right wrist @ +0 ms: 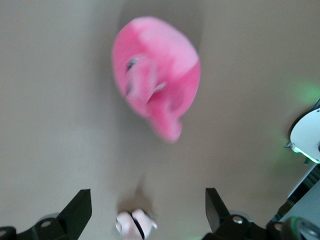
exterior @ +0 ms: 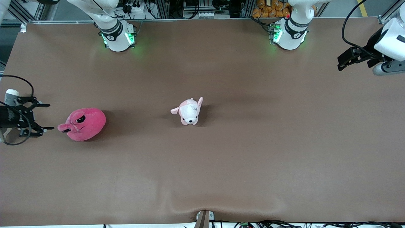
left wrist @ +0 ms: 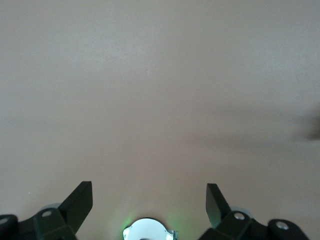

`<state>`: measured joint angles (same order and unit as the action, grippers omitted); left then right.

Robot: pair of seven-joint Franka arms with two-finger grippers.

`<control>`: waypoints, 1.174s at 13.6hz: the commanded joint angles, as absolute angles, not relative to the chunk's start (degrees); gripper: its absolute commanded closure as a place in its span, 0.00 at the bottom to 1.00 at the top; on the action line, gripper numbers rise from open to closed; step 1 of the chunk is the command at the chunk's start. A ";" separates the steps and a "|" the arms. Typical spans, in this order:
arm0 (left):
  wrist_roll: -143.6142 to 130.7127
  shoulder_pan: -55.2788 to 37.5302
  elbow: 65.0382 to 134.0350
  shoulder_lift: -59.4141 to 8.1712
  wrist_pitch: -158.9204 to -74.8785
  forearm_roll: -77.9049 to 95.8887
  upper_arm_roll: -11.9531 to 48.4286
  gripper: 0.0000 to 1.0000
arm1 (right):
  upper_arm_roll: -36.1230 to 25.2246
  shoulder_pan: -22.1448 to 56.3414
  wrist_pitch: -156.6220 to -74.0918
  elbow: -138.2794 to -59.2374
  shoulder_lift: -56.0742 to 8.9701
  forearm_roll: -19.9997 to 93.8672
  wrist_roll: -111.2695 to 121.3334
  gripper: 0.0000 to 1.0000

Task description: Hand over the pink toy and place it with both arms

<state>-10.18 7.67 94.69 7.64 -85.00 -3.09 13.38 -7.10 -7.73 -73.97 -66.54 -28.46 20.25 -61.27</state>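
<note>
The pink toy (exterior: 84,123), a hot-pink round plush with half-lidded black eyes and ear flaps, lies on the brown table toward the right arm's end. It also shows in the right wrist view (right wrist: 155,85). My right gripper (exterior: 50,117) is open and empty at the table's edge, high up and well away from the toy, with its fingers pointing at it and not touching it; in its wrist view (right wrist: 148,200) the jaws stand wide apart. My left gripper (exterior: 340,63) is open and empty, held over the left arm's end of the table, and its wrist view (left wrist: 150,192) shows bare table and an arm's base.
A small pale pink-and-white plush dog (exterior: 190,111) lies at the middle of the table and shows in the right wrist view (right wrist: 134,225). The arms' bases (exterior: 117,38) (exterior: 288,34) glow green along the table's edge by the robots. The brown mat (exterior: 221,164) has a ripple near the front camera.
</note>
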 commanded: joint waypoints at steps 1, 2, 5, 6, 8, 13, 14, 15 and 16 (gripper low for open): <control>-9.05 3.00 98.62 11.60 -87.28 -3.25 8.28 0.00 | -6.77 -4.58 -69.54 -60.22 -26.38 19.16 -60.82 0.00; -9.05 2.64 97.74 11.08 -87.01 -3.34 8.17 0.00 | -6.68 -3.87 -68.30 -59.60 -24.80 19.25 -60.65 0.00; -10.28 0.63 97.47 10.37 -88.15 -3.25 7.74 0.00 | -5.72 -1.59 -66.63 -58.98 -19.36 19.34 -55.75 0.00; -10.28 -0.78 97.47 10.28 -88.85 -3.34 5.91 0.00 | -5.71 -0.36 -64.79 -58.97 -16.99 18.29 -52.85 0.00; -10.28 -2.81 97.56 10.20 -89.65 -3.16 3.43 0.00 | -5.71 2.97 -62.59 -59.06 -12.94 12.60 -44.96 0.00; -8.89 -2.11 98.17 9.58 -92.37 -0.53 3.43 0.00 | -5.80 3.43 -59.33 -59.68 -9.16 6.42 -15.07 0.00; -8.27 -2.46 98.26 9.75 -92.11 -0.88 3.78 0.00 | -5.80 3.17 -59.15 -60.55 -8.10 4.94 -9.46 0.00; -7.57 -2.63 98.17 9.76 -92.02 -1.05 4.04 0.00 | -5.80 3.25 -59.67 -62.64 -7.74 2.83 -3.66 0.00; -7.21 -2.55 98.09 9.67 -91.85 -1.05 4.22 0.00 | -5.63 3.69 -60.11 -63.97 -7.04 0.55 -1.52 0.00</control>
<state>-8.71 -2.14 97.75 9.27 -91.35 -1.40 4.12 -6.01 3.39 -59.10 -59.12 -10.06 4.22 -7.97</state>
